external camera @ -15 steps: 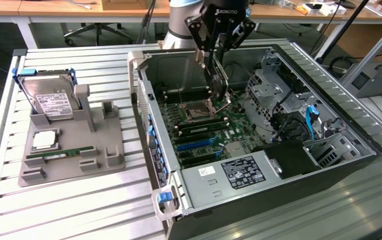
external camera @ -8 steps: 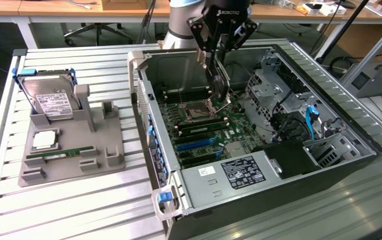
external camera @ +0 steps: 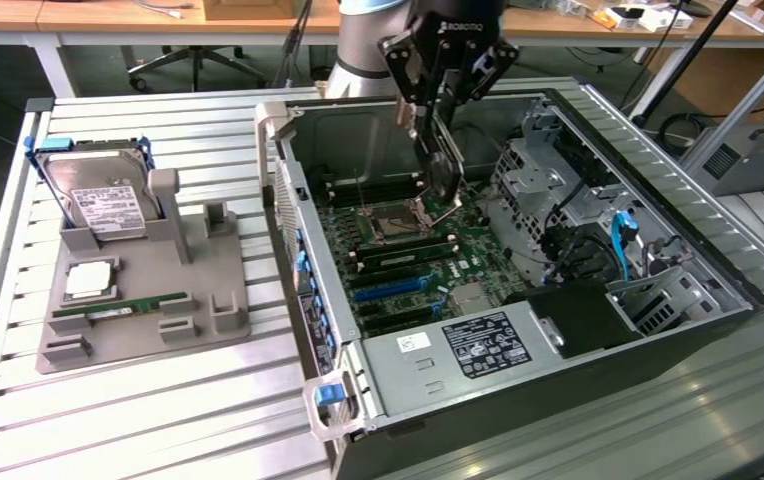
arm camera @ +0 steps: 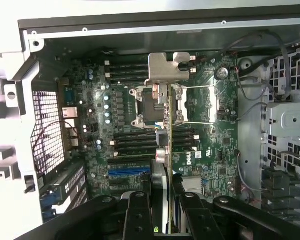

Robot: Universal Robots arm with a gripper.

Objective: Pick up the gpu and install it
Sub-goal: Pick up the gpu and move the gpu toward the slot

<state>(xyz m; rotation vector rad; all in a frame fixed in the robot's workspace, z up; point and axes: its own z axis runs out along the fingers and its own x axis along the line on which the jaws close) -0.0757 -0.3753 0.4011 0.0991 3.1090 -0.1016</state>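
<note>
Item: gpu [external camera: 438, 165] [arm camera: 169, 125], thin dark card, held upright and seen edge-on in the wrist view.
Bracket: silver metal bracket [arm camera: 167, 67] at the card's end farthest from the claw.
Claw: gripper [external camera: 432, 100] [arm camera: 166, 220] clamped on the gpu's upper edge, one finger on each face.
Location of gpu: inside the open computer case [external camera: 702, 250] [arm camera: 140, 30], above the motherboard [external camera: 482, 265] [arm camera: 215, 150], toward the far end. Its lower end is just beside the CPU socket [external camera: 389, 222] [arm camera: 149, 107], on the exterior view's right of it. Whether it touches the board cannot be told.
Slots: blue expansion slot [external camera: 389, 290] [arm camera: 130, 171] nearer than the socket, apart from the card.
Holder: grey parts fixture [external camera: 209, 290] on the exterior view's left of the case, well apart from the claw.
Holder contents: hard drive [external camera: 102, 200] with a white label at the far end; green RAM stick [external camera: 122, 308] standing on its long edge at the near end.
Surface: slatted metal table [external camera: 155, 410] under the case and fixture.
</note>
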